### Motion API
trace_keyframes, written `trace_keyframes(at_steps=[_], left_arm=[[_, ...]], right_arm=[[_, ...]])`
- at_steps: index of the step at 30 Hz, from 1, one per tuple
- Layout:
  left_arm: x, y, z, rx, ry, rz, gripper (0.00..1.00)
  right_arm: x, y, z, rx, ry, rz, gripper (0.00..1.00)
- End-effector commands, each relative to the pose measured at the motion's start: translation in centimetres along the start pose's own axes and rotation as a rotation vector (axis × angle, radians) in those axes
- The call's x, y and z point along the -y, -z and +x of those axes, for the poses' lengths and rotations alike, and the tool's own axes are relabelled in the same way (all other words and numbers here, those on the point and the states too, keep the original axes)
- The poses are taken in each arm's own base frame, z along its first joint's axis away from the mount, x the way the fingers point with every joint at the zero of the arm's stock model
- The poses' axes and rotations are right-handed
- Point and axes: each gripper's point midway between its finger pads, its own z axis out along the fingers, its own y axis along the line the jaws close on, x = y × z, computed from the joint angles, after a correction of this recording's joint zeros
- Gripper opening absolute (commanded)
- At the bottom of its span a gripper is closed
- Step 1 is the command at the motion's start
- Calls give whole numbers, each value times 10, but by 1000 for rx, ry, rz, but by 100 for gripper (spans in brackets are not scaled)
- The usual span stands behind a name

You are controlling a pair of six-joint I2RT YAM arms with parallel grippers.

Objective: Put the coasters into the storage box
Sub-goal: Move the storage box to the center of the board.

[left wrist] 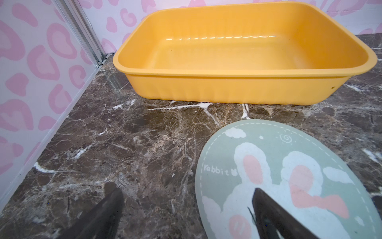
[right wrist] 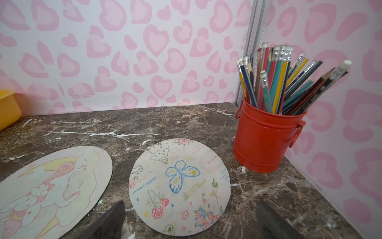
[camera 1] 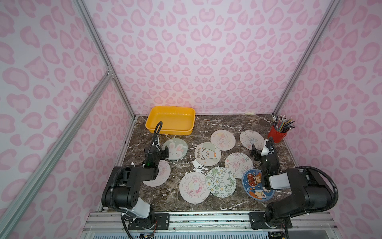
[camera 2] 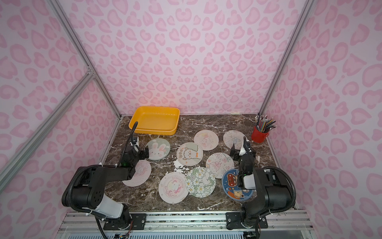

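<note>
- In both top views, pink heart-print walls surround a brown veined marble tabletop (camera 1: 182,128). A shallow yellow plastic storage box (camera 1: 170,120) sits at its far-left corner. Nine thin round printed coasters (camera 1: 207,154) lie flat, some overlapping, and a red metal pencil cup (camera 1: 277,134) stands far right.
- Left wrist: the left gripper (left wrist: 187,192) gapes wide, holding nothing, with one finger over the sage-green coaster (left wrist: 289,165) lettered "rabbit".
- Right wrist: the right gripper (right wrist: 191,203) gapes wide, holding nothing, astride a pale butterfly-doodle coaster (right wrist: 179,182) near the cup.
</note>
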Motion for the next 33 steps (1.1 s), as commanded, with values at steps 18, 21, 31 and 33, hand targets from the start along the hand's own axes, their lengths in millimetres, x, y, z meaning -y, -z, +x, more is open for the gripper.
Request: trace_keyframes(at_steps=[18, 21, 31, 33], left_arm=[[12, 7, -53, -101, -26, 33, 99], [31, 5, -69, -122, -55, 45, 100], [122, -28, -104, -263, -129, 150, 99], [138, -36, -109, -292, -130, 172, 99]], right_arm=[[-22, -16, -22, -160, -19, -11, 99], [-36, -13, -18, -206, 0, -33, 99], [-53, -6, -20, -320, 8, -71, 99], [-56, -5, -24, -334, 4, -85, 99]])
